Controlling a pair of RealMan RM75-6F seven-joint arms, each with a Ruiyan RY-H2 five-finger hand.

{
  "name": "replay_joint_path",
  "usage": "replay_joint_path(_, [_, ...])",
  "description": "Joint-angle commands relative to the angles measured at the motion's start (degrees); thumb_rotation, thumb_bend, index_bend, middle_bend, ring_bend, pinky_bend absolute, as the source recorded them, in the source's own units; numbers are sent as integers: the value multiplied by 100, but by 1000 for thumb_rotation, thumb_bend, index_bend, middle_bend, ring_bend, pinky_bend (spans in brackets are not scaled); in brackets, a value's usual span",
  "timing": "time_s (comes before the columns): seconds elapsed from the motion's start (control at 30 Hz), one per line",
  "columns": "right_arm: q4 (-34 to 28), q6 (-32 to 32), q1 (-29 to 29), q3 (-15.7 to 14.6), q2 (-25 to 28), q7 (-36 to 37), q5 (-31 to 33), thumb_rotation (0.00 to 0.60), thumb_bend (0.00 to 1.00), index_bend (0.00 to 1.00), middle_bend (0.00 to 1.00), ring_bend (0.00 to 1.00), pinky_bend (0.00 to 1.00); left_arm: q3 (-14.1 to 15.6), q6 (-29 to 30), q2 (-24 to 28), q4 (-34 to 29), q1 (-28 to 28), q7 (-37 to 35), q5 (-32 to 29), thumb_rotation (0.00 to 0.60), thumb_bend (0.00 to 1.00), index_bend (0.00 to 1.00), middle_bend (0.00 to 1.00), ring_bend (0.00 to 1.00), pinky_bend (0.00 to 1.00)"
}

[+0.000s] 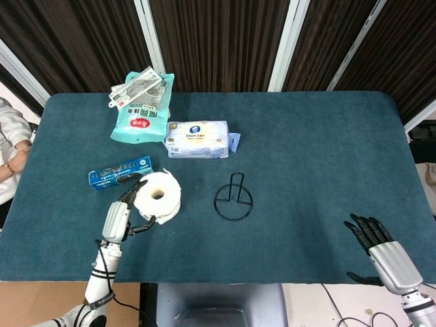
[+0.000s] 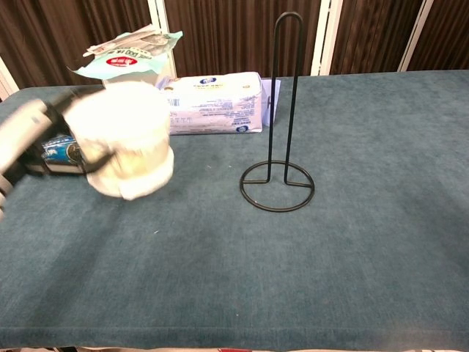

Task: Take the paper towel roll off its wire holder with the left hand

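Observation:
The white paper towel roll (image 1: 159,195) (image 2: 126,136) is off the holder, held upright low over the table's left side. My left hand (image 1: 127,208) (image 2: 38,139) grips it from its left side, fingers wrapped around it. The black wire holder (image 1: 233,198) (image 2: 279,121) stands bare at the table's middle, well right of the roll. My right hand (image 1: 379,248) hovers at the near right edge, fingers apart and holding nothing; the chest view does not show it.
A blue cookie box (image 1: 120,172) (image 2: 58,149) lies just behind the roll. A white tissue pack (image 1: 197,139) (image 2: 213,103) and a teal snack bag (image 1: 142,107) (image 2: 125,56) sit at the back left. A person's arm (image 1: 12,150) is at the left edge.

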Motion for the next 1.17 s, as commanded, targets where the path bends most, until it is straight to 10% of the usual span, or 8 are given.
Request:
replay_joint_path(0.03, [20, 24, -15, 19, 20, 52, 52, 600, 62, 0, 0, 0, 0, 23, -277, -146, 199, -15, -54, -188, 600, 465, 26, 12, 2, 107])
replay_joint_path(0.6, [303, 583, -155, 17, -122, 296, -253, 600, 62, 0, 0, 0, 0, 165, 556, 1161, -909, 378, -255, 451, 600, 363, 0, 0, 0, 47])
replay_joint_path(0.87, [167, 495, -238, 189, -298, -432, 101, 600, 62, 0, 0, 0, 0, 1638, 1367, 2822, -1016, 1283, 689, 1915, 600, 411, 0, 0, 0, 44])
replay_joint_path(1.17, [38, 553, -312, 248, -462, -907, 135, 600, 62, 0, 0, 0, 0, 1918, 1737, 2701, -376, 1598, 1142, 2381, 600, 405, 0, 0, 0, 0])
